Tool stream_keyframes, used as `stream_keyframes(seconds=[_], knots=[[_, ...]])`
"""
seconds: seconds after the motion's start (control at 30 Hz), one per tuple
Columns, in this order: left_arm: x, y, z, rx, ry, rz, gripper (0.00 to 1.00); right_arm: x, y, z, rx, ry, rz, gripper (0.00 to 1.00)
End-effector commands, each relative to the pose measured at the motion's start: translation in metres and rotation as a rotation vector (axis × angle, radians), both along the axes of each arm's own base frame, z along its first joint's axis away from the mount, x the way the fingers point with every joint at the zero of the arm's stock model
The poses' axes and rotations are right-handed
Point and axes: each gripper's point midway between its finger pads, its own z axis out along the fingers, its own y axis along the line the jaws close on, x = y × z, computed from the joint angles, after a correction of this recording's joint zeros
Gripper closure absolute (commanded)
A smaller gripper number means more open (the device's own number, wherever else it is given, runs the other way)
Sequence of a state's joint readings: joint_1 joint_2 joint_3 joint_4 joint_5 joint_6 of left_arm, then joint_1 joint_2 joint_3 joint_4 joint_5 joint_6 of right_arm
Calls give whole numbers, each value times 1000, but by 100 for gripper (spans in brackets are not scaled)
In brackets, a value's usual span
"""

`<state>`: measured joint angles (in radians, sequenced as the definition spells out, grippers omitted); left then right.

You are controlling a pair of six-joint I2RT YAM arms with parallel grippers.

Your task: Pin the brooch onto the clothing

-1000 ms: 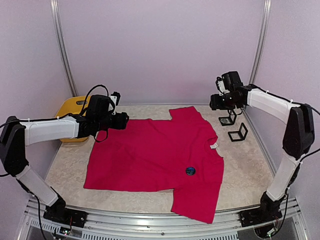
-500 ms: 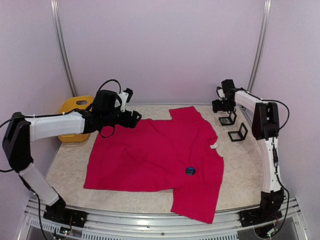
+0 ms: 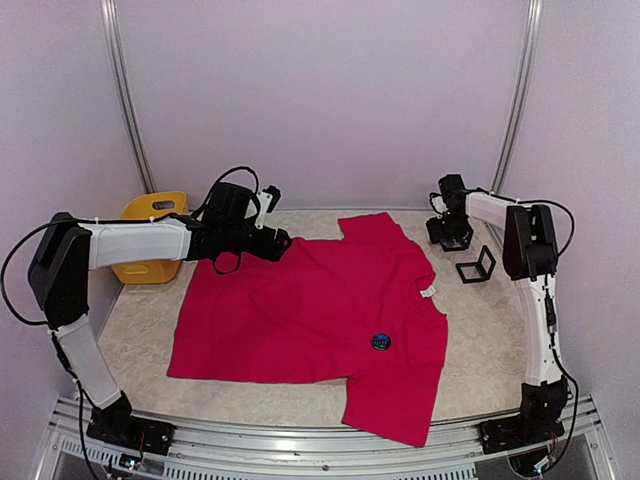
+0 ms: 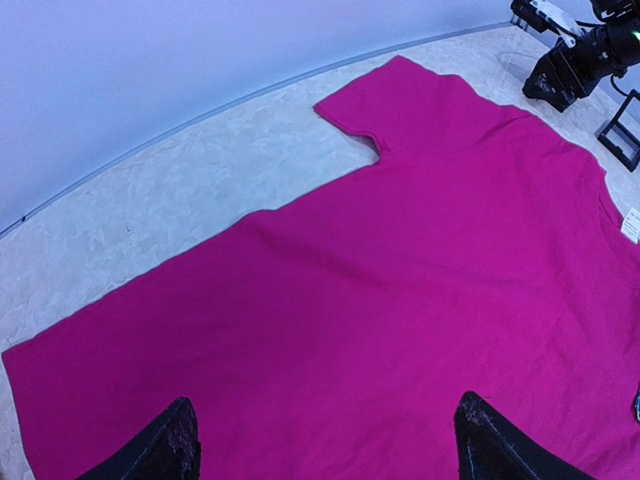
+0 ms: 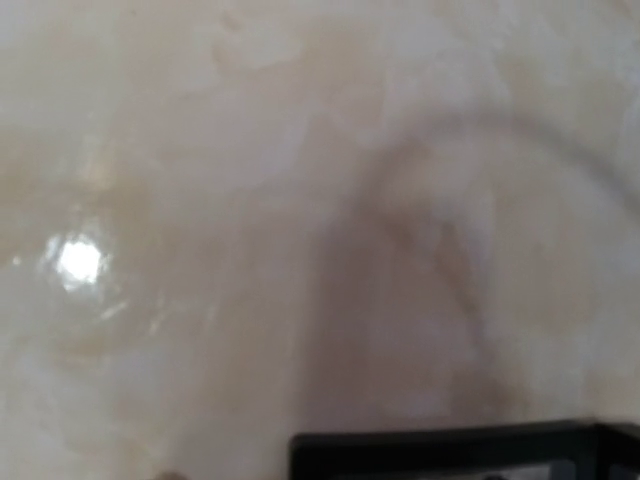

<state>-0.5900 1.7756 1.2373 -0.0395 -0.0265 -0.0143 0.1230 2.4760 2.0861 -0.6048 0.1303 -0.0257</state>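
The crimson-pink T-shirt (image 3: 300, 310) lies spread flat across the middle of the table (image 3: 490, 330). Its neckline faces right, one sleeve points toward the far wall and the other toward the near edge. The brooch (image 3: 380, 342), a small dark round disc, sits on the fabric near the neckline, toward the near sleeve; whether it is fastened cannot be told. The left hand (image 3: 278, 243) hovers over the shirt's far hem corner, its fingers (image 4: 170, 445) spread wide with nothing between them. The right hand (image 3: 452, 232) is low at the table's far right, near a small black frame (image 3: 476, 266). Its wrist view shows only blurred table and a black bar (image 5: 440, 452), so I cannot tell how its fingers stand. A yellow tub (image 3: 150, 215) sits at the far left.
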Motion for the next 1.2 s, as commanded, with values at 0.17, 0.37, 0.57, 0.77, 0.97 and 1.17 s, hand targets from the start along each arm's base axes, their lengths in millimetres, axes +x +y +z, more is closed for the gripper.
stream_keyframes(seconds=[0.17,0.37,0.57,0.77,0.97,1.17], knots=[[1,-6,3,4,4,-23,17,-26,-6,-14,-19,68,-7,37],[-1,-5,1,25,-1,-41,17,-31,-9,2,-33,48,4,34],[-2,-4,1,27,-2,-42,17,-29,-9,1,-2,48,24,41],[-4,-2,0,43,1,-47,17,-32,-8,-10,-4,83,38,54],[-4,-2,-2,45,5,-48,17,-35,-7,-1,7,63,43,56],[-3,-2,0,44,1,-48,17,-31,-5,16,12,29,54,60]])
